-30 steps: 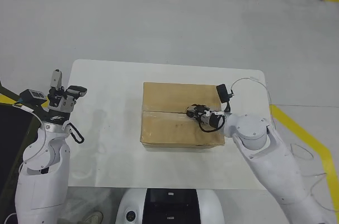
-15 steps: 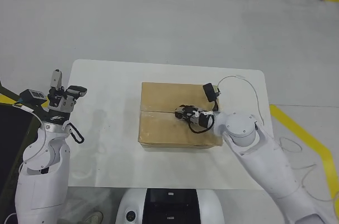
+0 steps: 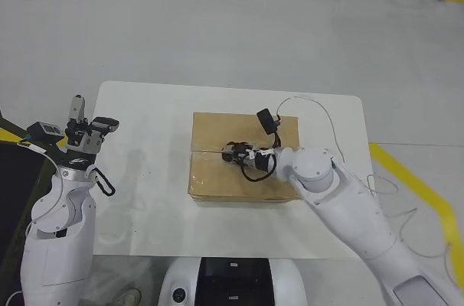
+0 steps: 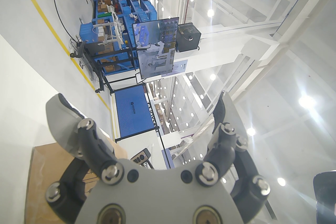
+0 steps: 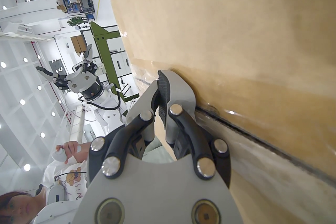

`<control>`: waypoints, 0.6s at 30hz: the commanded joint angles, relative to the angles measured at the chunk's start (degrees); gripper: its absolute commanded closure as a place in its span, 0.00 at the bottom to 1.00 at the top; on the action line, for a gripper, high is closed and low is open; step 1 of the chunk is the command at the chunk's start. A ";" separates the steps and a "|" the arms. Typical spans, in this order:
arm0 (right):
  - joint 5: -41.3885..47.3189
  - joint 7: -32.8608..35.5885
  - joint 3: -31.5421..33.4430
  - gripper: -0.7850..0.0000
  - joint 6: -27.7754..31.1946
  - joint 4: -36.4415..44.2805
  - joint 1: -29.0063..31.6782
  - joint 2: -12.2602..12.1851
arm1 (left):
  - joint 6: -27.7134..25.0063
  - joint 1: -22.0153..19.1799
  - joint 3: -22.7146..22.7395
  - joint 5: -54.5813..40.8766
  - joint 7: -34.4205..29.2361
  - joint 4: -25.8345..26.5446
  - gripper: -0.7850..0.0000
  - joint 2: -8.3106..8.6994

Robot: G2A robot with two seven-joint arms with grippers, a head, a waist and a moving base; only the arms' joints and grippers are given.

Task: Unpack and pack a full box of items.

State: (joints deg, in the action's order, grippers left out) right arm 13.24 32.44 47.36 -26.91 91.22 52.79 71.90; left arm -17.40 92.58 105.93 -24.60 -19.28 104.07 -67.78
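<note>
The closed cardboard box (image 3: pixel 217 176) sits mid-desk (image 3: pixel 148 107). The right gripper (image 3: pixel 230 153), pinched shut and empty, presses on the centre seam (image 5: pixel 249 135). It should ride that groove, pressing lightly. The left gripper (image 3: pixel 93 115) hangs wide open, empty, by the desk's left edge.

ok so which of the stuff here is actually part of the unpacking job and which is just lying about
Part of the job:
- closed brown cardboard box, centre seam taped
- right gripper, shut, tips at that seam
- left gripper, open, raised by the table's left edge

Just there:
- white table
- yellow floor line
- dark panel beside the table
</note>
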 commanded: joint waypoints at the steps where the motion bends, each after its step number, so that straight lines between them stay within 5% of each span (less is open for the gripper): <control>1: 0.34 0.10 -0.80 1.00 0.42 -0.62 -0.89 0.43 | 0.00 0.00 0.00 0.00 0.00 0.00 0.00 0.00; 18: -0.53 3.27 -7.95 1.00 3.08 -5.69 -8.76 4.18 | 0.00 0.00 0.00 0.00 0.00 0.00 0.00 0.00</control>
State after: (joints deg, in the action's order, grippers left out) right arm 12.71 35.69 39.66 -23.87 85.78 44.32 75.92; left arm -17.40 92.58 105.93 -24.60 -19.28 104.07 -67.78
